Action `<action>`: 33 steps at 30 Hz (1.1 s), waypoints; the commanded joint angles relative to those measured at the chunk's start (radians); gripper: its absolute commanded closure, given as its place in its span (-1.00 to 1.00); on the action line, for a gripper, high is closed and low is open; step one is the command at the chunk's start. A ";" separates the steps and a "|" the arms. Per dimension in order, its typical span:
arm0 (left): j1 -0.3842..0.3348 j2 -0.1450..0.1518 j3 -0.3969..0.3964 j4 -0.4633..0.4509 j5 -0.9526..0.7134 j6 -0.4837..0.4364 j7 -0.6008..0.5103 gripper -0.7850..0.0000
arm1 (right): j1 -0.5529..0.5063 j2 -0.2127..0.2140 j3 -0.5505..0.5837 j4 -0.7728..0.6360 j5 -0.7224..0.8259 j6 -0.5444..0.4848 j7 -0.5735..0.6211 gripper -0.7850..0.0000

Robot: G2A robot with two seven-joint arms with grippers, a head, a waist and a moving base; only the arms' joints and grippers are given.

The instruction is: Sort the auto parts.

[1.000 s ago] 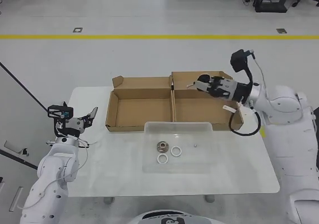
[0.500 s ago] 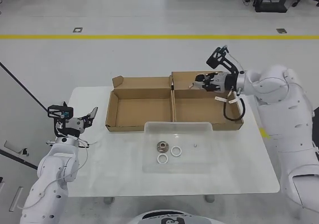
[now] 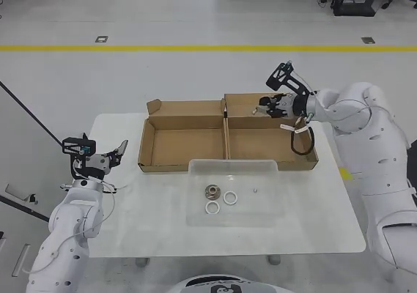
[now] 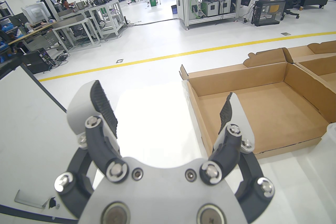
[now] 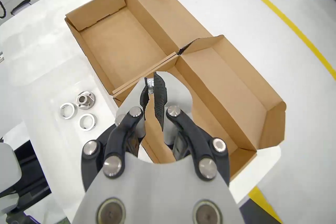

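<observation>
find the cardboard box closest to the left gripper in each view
top view: cardboard box, left of its twin, beyond the clear tray.
left wrist view: the box ahead of the open left gripper.
right wrist view: the box beyond the right gripper pinching a small part.
shared landmark: the doubled wall where both boxes meet.

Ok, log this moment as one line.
right gripper shut on small metal part, above right box | left gripper open | tray holds two rings, hub
</observation>
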 commanded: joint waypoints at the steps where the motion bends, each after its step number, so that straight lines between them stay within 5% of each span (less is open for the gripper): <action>1: 0.000 0.000 0.000 0.000 0.000 0.000 0.000 -1.00 | 0.000 0.000 0.000 0.000 0.000 0.000 0.000 1.00; 12: 0.000 0.000 0.000 0.000 0.000 0.000 0.000 -1.00 | 0.036 -0.001 -0.122 0.039 -0.412 0.176 0.020 1.00; 33: 0.000 0.000 0.000 0.000 0.000 0.000 0.000 -1.00 | 0.029 -0.016 -0.183 0.250 -0.536 0.386 0.047 1.00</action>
